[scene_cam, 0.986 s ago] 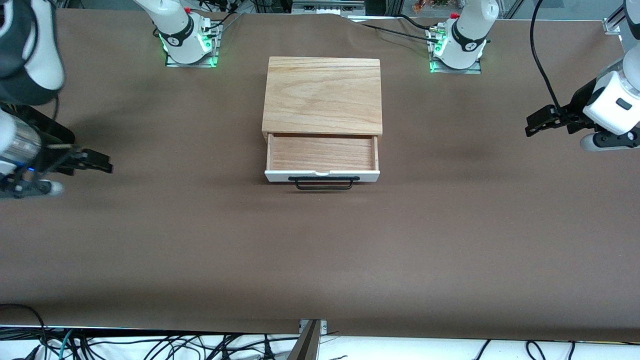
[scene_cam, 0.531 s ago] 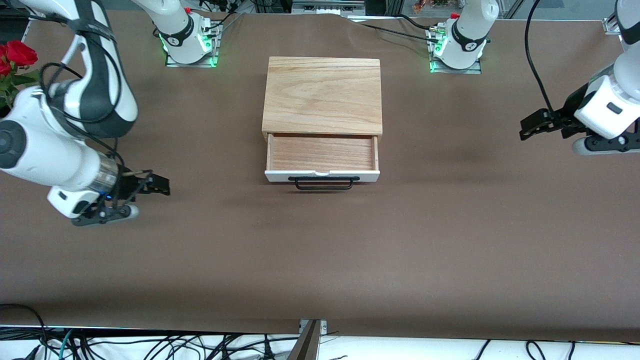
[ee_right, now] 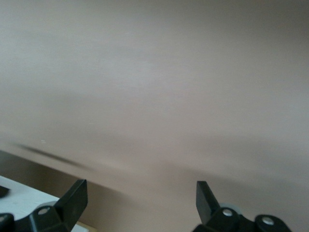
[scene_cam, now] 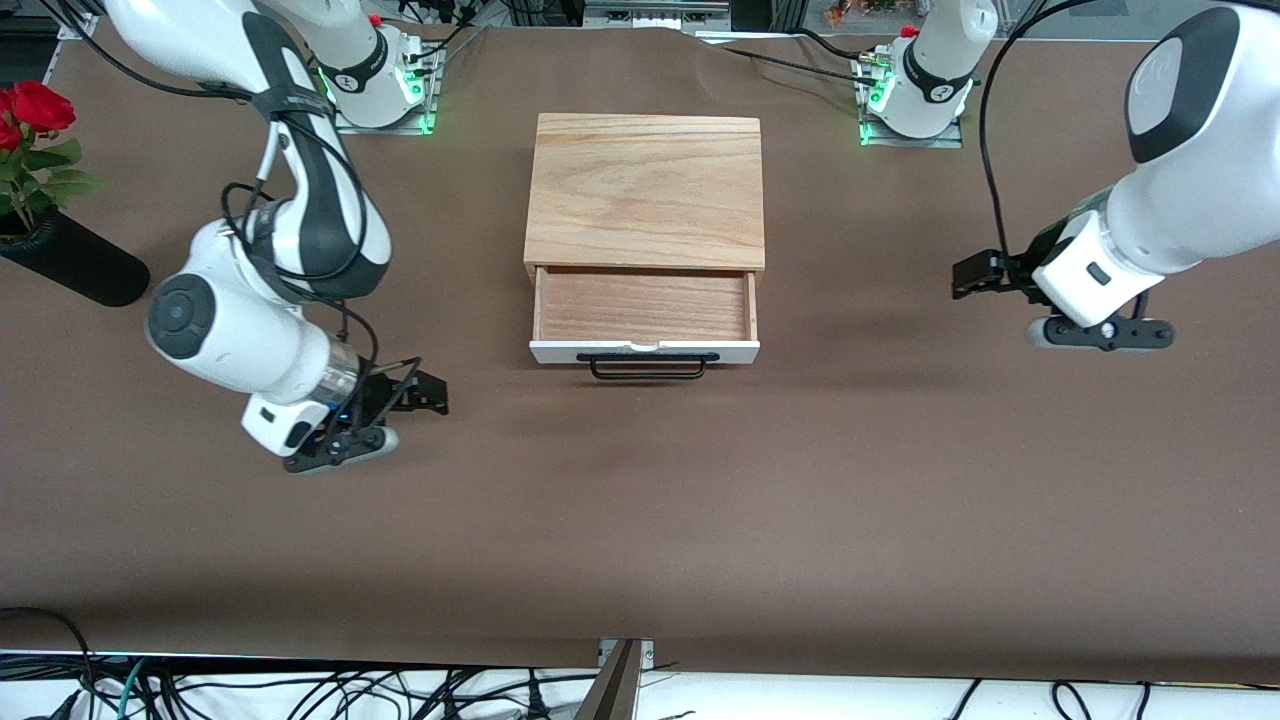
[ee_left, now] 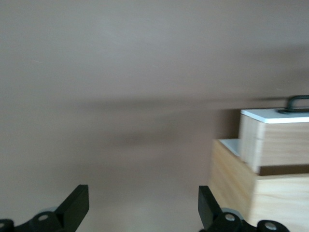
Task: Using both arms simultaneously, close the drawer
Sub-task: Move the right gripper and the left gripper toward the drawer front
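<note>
The drawer (scene_cam: 645, 305) stands pulled out of the light oak box (scene_cam: 645, 190), with its reddish wood bottom empty. Its white front panel (scene_cam: 645, 351) and black bar handle (scene_cam: 648, 367) face the front camera. My right gripper (scene_cam: 430, 395) is open and empty over bare table, apart from the drawer, toward the right arm's end. My left gripper (scene_cam: 968, 275) is open and empty over bare table toward the left arm's end, well apart from the box. The left wrist view shows its gripper (ee_left: 142, 208) open, with the drawer (ee_left: 275, 135) and handle (ee_left: 297, 102) off to one side. The right wrist view shows its gripper (ee_right: 140, 198) open over the table.
A black vase (scene_cam: 70, 265) with red roses (scene_cam: 35, 105) lies at the right arm's end of the table. The two arm bases (scene_cam: 375, 85) (scene_cam: 915, 90) stand along the table edge farthest from the front camera. Cables hang below the table edge nearest that camera.
Both arms have swung inward toward the drawer, the right arm by much more. The vase with roses has come into sight. The drawer has not moved.
</note>
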